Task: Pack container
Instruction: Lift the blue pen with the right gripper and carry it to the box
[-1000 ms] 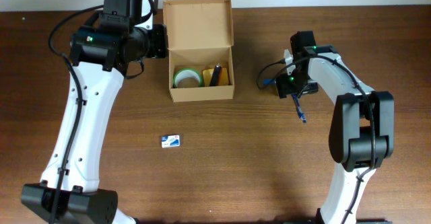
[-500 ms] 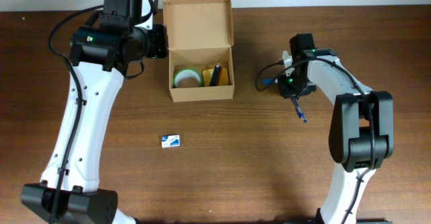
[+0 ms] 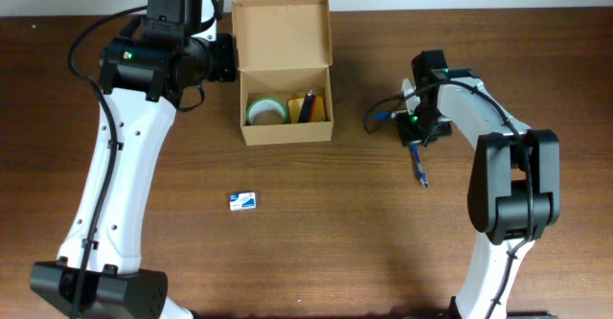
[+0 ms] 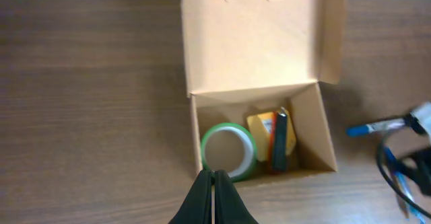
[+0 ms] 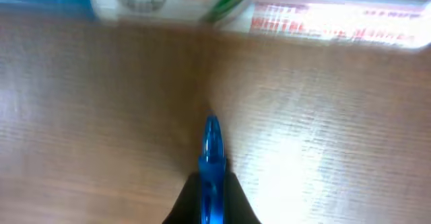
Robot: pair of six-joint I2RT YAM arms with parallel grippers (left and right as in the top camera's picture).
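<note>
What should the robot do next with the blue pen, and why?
Probably carry the right hand over toward the container. It grips the blue pen, the container's lid is open, and the pen is well apart from it, so it cannot drop in yet.

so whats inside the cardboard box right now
The cardboard box holds a green tape roll, a yellow block and a dark slim item beside it. Whatever lies under them is covered.
</note>
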